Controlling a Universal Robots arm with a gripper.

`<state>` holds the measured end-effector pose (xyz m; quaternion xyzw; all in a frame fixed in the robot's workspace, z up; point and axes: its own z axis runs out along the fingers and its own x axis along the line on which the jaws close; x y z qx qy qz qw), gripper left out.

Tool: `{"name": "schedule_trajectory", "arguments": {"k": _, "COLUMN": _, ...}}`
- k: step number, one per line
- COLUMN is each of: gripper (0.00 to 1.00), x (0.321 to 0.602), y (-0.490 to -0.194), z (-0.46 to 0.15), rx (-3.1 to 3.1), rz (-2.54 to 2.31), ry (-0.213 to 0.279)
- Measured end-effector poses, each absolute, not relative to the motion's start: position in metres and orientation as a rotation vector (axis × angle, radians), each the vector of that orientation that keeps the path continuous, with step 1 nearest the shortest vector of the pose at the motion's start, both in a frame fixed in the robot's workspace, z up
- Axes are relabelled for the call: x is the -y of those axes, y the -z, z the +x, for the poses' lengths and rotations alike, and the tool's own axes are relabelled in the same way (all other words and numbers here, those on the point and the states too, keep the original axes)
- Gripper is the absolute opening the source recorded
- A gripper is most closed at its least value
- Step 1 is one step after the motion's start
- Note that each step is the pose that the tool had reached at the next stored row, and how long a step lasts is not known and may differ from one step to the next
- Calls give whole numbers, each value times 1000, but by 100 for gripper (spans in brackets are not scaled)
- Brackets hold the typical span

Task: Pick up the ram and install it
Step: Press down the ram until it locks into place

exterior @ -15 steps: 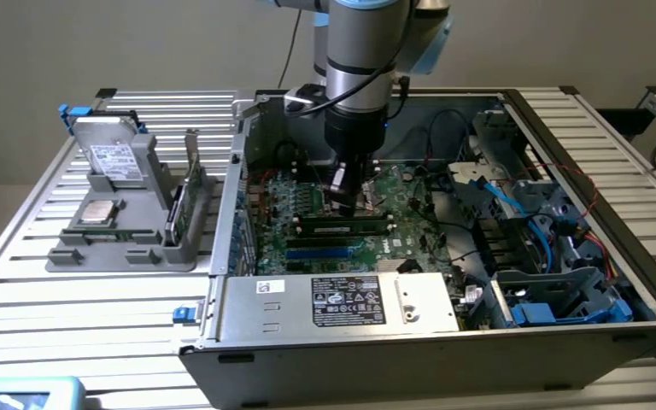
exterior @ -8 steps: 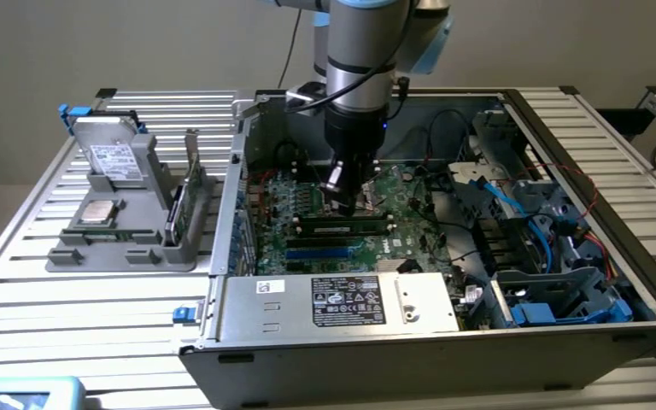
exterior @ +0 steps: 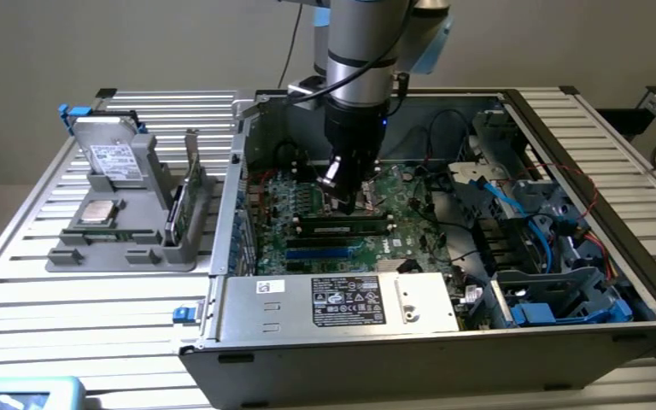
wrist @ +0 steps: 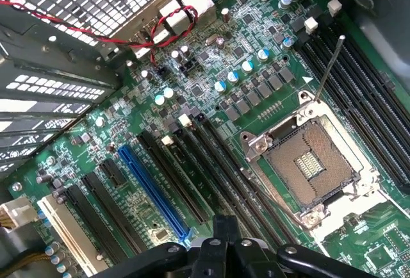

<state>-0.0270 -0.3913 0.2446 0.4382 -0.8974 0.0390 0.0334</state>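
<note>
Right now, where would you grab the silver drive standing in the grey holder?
Probably by its top end, coming down from above and pinching across its two narrow side edges. The silver drive stands almost upright, tilted slightly back, in the grey holder. Its lower end sits down in the holder, while its top pokes out free.

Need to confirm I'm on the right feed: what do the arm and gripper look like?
The arm is a round, silver-grey tube with a pale blue cap at a joint near the top. A black cable runs down its side. Below it sits a black wrist section showing a small blue light, then the dark gripper. In the wrist view the gripper is black, with round bolt heads.
</note>
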Motion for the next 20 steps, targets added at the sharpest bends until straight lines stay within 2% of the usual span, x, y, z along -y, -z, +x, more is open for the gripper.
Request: {"name": "schedule_trajectory", "arguments": {"k": 20, "gripper": 11, "x": 391, "y": -245, "z": -27, "rx": 2892, "rz": 1040, "ry": -118}}
